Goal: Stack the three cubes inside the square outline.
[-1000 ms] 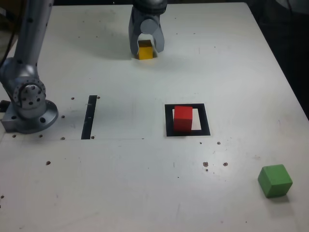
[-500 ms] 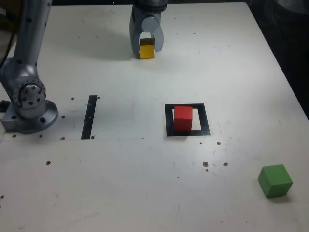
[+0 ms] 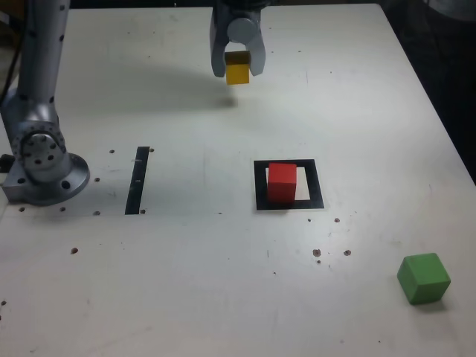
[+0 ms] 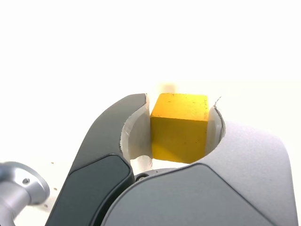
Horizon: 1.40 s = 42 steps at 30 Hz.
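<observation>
The gripper [image 3: 238, 65] hangs above the far part of the white bench [image 3: 372, 111], its fingers [image 4: 117, 141] pinching the yellow cube [image 3: 238, 74] on two opposite sides; the cube is clear of the bench, with its shadow lying below it. Taking the square outline [image 3: 289, 202] as landmark: the red cube [image 3: 282, 181] stands inside it, toward the exterior view's left side, leaving bare white centre on the other side. The yellow cube is well beyond the outline and slightly to the exterior view's left. The green cube [image 3: 424, 277] sits nearer the camera, well to the exterior view's right of the outline. A narrow black strip [image 3: 137, 180] lies to the outline's left, near the arm's base [image 3: 44, 167].
</observation>
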Each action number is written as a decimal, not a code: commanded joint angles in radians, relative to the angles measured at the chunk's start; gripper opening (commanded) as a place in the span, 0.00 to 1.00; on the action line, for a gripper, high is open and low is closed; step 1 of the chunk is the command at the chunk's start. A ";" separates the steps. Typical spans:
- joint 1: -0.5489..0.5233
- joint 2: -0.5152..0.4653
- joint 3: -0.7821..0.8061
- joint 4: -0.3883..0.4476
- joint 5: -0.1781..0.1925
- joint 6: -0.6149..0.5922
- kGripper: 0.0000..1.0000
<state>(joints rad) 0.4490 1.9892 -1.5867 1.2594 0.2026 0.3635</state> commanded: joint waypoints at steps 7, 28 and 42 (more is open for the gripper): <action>-0.261 -0.022 -0.065 0.106 0.016 -0.157 0.19; -0.529 0.055 -0.128 0.148 -0.072 -0.324 0.19; -0.671 0.051 -0.118 0.157 -0.126 -0.401 0.19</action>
<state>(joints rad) -0.2171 2.0410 -1.7091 1.4147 0.0746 -0.0322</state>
